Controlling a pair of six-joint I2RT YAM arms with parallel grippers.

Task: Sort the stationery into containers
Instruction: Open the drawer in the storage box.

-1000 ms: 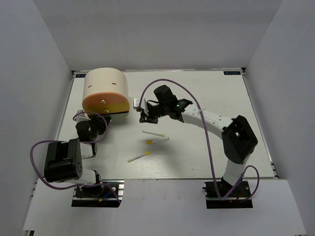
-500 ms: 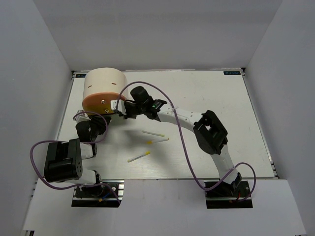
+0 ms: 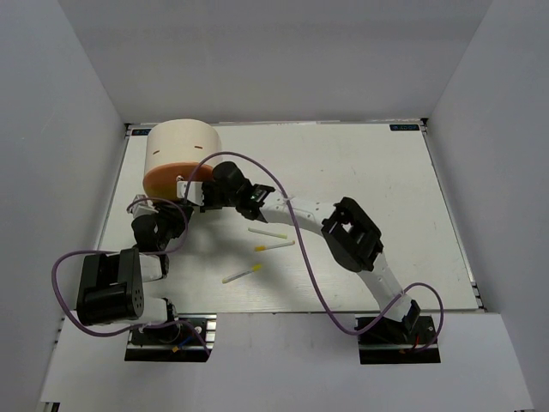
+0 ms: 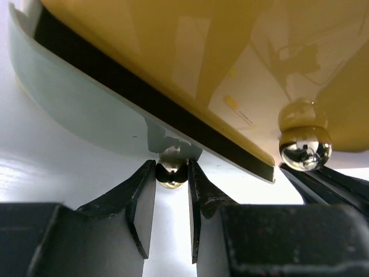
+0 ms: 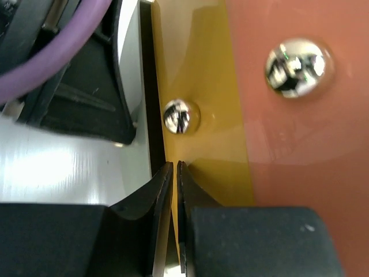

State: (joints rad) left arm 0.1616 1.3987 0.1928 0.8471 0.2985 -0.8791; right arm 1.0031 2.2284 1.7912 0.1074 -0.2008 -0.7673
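The cream drum organiser (image 3: pixel 182 148) stands at the far left, its orange-to-yellow face (image 3: pixel 171 178) towards me. My left gripper (image 3: pixel 176 206) is shut on a small shiny drawer knob (image 4: pixel 171 173) at the face's lower edge. The pale drawer (image 4: pixel 75 104) behind it stands slightly out. My right gripper (image 3: pixel 196 190) is shut, with nothing seen between its fingers. Its tips (image 5: pixel 173 168) sit against the yellow face (image 5: pixel 196 69) just under another knob (image 5: pixel 180 115). Three thin white-yellow sticks (image 3: pixel 268 233) (image 3: pixel 274 245) (image 3: pixel 241 273) lie mid-table. The eraser is out of view.
A second knob (image 4: pixel 304 149) shines to the right of the held one, and a third (image 5: pixel 297 66) sits on the orange part of the face. The right arm (image 3: pixel 300 213) stretches across the table above the sticks. White walls (image 3: pixel 51 172) close the table in.
My right arm has swung left from the table's middle to the organiser's face, beside the left gripper. The left arm and the three sticks have not moved.
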